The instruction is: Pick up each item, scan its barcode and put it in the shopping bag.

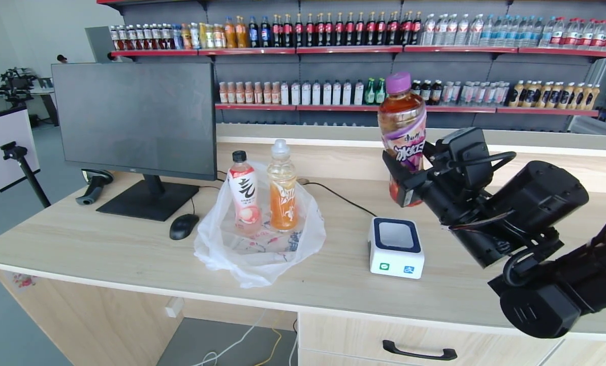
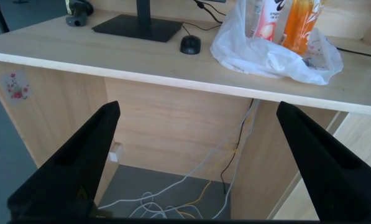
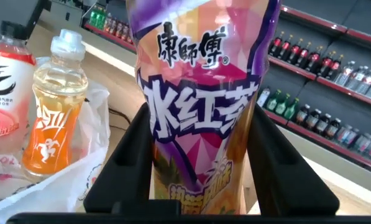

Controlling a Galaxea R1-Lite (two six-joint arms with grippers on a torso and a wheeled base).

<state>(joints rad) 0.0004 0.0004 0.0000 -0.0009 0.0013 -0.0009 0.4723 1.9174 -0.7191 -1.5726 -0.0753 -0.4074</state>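
Right gripper (image 1: 405, 179) is hanging over the desk (image 1: 104, 244), its fingers pinching the lower half of a tea bottle (image 1: 402, 122) from both sides. That bottle is standing upright in the grip, purple cap (image 1: 398, 82) on top, near the far side of the small white scanner (image 1: 396, 246), which is sitting on the desk with its dark window facing up. To the robot's left of the scanner a clear plastic bag (image 1: 259, 254) is lying open on the desk. Two bottles are standing upright in it side by side: a pink-labelled one (image 1: 244, 195) with a black cap and an orange drink (image 1: 283, 190) with a clear cap. Just beside the bag a black mouse (image 1: 183, 225) is resting, with a dark monitor (image 1: 137, 119) standing behind it. Left gripper (image 2: 197, 155) is hovering low before the desk's front panel, below the desk top, its fingers (image 2: 79, 162) spread wide and holding nothing. Shelves (image 1: 363, 49) of drinks are lining the wall behind.
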